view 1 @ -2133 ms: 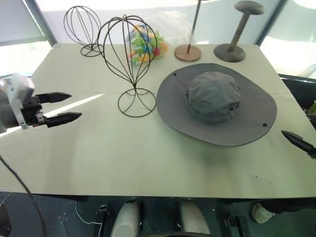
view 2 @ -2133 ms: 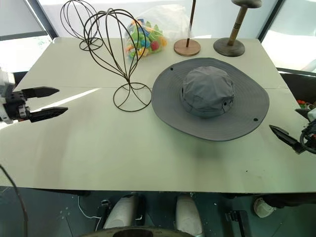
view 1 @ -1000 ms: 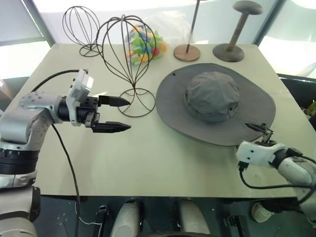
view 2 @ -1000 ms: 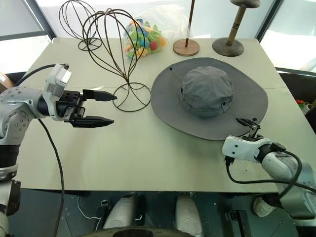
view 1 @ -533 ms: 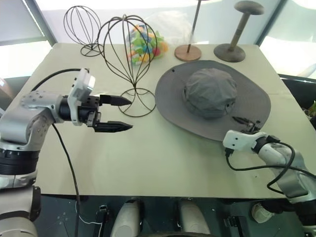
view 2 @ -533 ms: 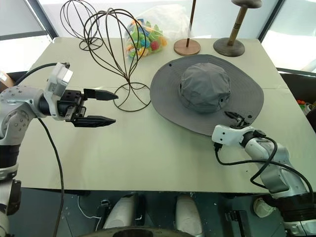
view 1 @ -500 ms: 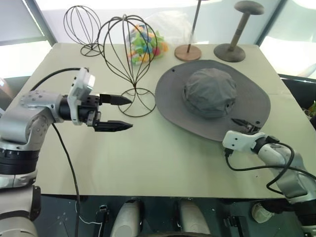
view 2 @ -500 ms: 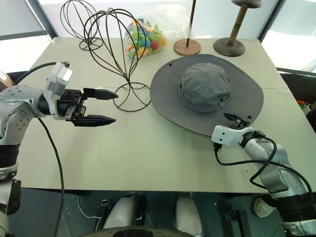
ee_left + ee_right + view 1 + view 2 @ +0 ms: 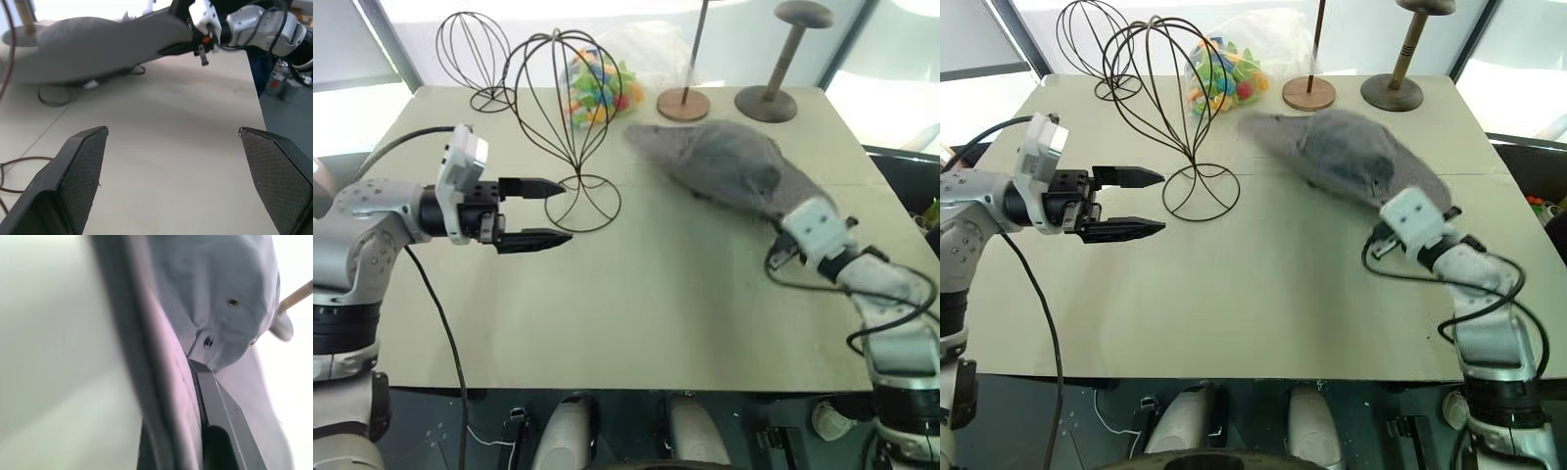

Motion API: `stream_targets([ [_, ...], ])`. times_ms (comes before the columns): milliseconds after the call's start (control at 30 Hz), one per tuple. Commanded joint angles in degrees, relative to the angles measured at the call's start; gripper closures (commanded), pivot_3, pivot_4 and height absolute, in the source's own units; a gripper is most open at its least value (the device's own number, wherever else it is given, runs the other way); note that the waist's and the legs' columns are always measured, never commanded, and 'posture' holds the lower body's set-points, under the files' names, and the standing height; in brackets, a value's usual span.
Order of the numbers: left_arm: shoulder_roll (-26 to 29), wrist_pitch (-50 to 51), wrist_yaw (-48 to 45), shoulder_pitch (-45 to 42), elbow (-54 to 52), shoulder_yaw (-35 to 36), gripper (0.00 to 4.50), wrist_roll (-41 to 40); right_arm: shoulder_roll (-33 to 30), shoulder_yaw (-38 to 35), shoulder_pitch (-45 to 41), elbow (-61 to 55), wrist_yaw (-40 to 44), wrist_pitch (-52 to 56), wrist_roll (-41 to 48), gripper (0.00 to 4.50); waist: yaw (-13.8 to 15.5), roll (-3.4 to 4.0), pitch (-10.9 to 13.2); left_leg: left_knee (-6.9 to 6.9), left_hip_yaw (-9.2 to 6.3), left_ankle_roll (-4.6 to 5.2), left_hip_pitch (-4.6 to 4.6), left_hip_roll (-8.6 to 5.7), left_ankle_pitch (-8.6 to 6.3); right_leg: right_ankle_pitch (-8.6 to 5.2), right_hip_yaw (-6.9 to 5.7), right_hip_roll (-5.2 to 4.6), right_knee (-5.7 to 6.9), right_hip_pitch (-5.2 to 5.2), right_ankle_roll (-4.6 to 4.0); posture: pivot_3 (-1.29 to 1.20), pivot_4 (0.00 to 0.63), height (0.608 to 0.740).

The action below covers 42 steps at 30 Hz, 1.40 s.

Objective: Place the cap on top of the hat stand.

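The cap (image 9: 729, 168), a grey wide-brimmed sun hat, hangs tilted above the table, its far-left brim low and its near-right brim raised. My right gripper (image 9: 791, 215) is shut on that raised brim; the right wrist view shows one black finger (image 9: 213, 394) pressed against the brim (image 9: 159, 362) below the crown's eyelets. The hat stand (image 9: 579, 168), a tall dark wire balloon on a ring base, stands left of the cap. My left gripper (image 9: 566, 211) hovers open just left of the stand's base, pointing right, nothing between its fingers (image 9: 83, 166).
At the table's back edge stand a smaller wire balloon stand (image 9: 475, 49), a bag of colourful toys (image 9: 597, 83), a thin rod on a wooden disc base (image 9: 685, 102) and a brown mushroom-topped stand (image 9: 791, 59). The table (image 9: 636, 313) is bare at the front.
My right gripper has shut on the cap's near-right brim, risen and rolled, lifting the cap off the table at a tilt. The left gripper has moved right, towards the hat stand.
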Motion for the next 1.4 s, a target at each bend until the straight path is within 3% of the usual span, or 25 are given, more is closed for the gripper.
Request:
stream_targets([
  [33,1.8,0.2,2.3,0.2,-1.4,5.6,0.00,-1.8,-2.1,-2.6,-16.1,2.5,0.4,7.1,6.9,4.49,0.0,0.09,0.1,-0.01,0.02,0.00,-0.05,-0.01,0.00,0.00,0.00,-0.02,0.01,-0.07,0.00,0.00,0.150,0.739],
  [267,3.4,4.0,8.3,1.7,-2.6,15.9,0.00,-7.7,2.0,4.4,-46.1,26.6,-0.2,2.7,8.2,4.49,-0.1,0.11,0.1,-0.17,0.05,0.02,-0.19,0.03,-0.01,0.00,0.01,0.00,0.01,-0.36,-0.01,0.00,0.150,0.739],
  [433,5.3,5.4,11.3,5.2,-3.5,22.6,0.00,-9.8,6.7,9.6,-58.5,41.3,0.1,-8.6,5.8,4.49,-0.5,0.09,0.1,-0.18,0.16,0.01,-0.25,-0.03,-0.01,0.00,0.07,-0.10,0.03,-0.44,0.00,0.00,0.150,0.739],
  [533,6.4,6.0,12.7,7.4,-4.6,25.8,0.00,-11.0,9.1,11.4,-61.4,45.3,0.7,-13.0,5.3,4.49,-1.0,0.08,0.1,-0.16,0.15,0.01,-0.28,-0.02,-0.01,0.00,0.06,-0.10,0.07,-0.50,0.00,0.00,0.150,0.739],
  [767,10.1,10.6,15.5,15.1,-8.1,39.4,0.00,-15.1,14.0,18.7,-52.2,30.4,4.0,-17.7,4.4,4.49,-1.5,0.07,0.1,-0.25,0.15,0.01,-0.30,0.03,-0.01,0.00,0.08,-0.10,0.13,-0.63,0.00,0.00,0.150,0.739],
  [1000,14.7,17.3,18.1,18.0,-5.5,53.1,0.00,-20.1,12.7,23.9,-37.6,20.9,-3.6,-35.7,-7.6,4.49,-1.3,0.01,0.1,-0.19,0.14,-0.02,-0.30,-0.02,0.00,0.00,0.07,-0.15,0.17,-0.59,0.00,0.00,0.150,0.739],
  [1167,16.3,19.1,18.4,20.0,-5.4,55.8,0.00,-21.0,10.0,28.4,-31.5,23.7,-14.4,-53.4,-22.4,4.49,-1.4,0.01,0.1,-0.19,0.15,-0.07,-0.29,-0.02,0.03,0.00,0.07,-0.14,0.20,-0.61,0.00,0.00,0.150,0.739],
  [1400,17.3,19.0,18.5,19.8,-4.5,55.0,0.00,-21.3,9.6,30.9,-31.0,31.1,-26.4,-59.8,-35.7,4.49,-1.7,0.00,0.0,-0.21,0.15,-0.24,-0.29,0.01,0.13,0.00,0.10,-0.08,0.21,-0.64,-0.01,0.00,0.150,0.739],
])
